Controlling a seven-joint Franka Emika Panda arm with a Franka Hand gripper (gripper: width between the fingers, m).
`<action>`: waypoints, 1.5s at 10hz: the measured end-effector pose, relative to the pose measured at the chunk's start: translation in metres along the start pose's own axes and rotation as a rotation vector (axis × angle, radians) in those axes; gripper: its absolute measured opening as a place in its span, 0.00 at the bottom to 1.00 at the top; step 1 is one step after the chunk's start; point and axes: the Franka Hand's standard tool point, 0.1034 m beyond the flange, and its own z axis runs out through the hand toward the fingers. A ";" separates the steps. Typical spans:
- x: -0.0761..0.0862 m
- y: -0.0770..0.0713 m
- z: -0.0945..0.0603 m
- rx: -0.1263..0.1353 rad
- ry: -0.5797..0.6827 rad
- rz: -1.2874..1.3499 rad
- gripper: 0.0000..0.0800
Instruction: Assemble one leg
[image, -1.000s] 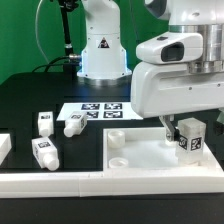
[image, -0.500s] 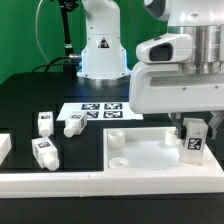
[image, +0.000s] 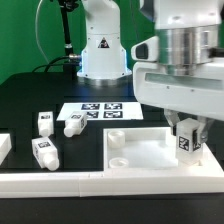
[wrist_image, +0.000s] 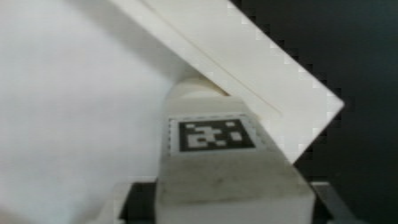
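My gripper (image: 187, 133) is shut on a leg (image: 187, 142), a small white block with a black-and-white tag, and holds it upright over the near right corner of the large white tabletop (image: 150, 158). In the wrist view the leg (wrist_image: 217, 150) fills the middle, its tag facing the camera, with the tabletop's raised rim (wrist_image: 231, 60) running behind it. Three more legs lie on the black table at the exterior view's left: one (image: 44, 122), one (image: 73, 124) and one (image: 43, 152).
The marker board (image: 100, 112) lies behind the tabletop. The robot base (image: 102, 50) stands at the back. A white rail (image: 60, 182) runs along the table's front edge, and a white block (image: 4, 147) sits at the far left.
The gripper has turned about its vertical axis while holding the leg at about the same spot over the tabletop's corner. The loose legs have not moved.
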 end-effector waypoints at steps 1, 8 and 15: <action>-0.002 0.001 0.000 -0.002 -0.014 0.066 0.36; -0.027 0.002 0.000 -0.072 -0.022 -0.717 0.80; -0.010 -0.001 -0.008 -0.098 0.020 -1.378 0.78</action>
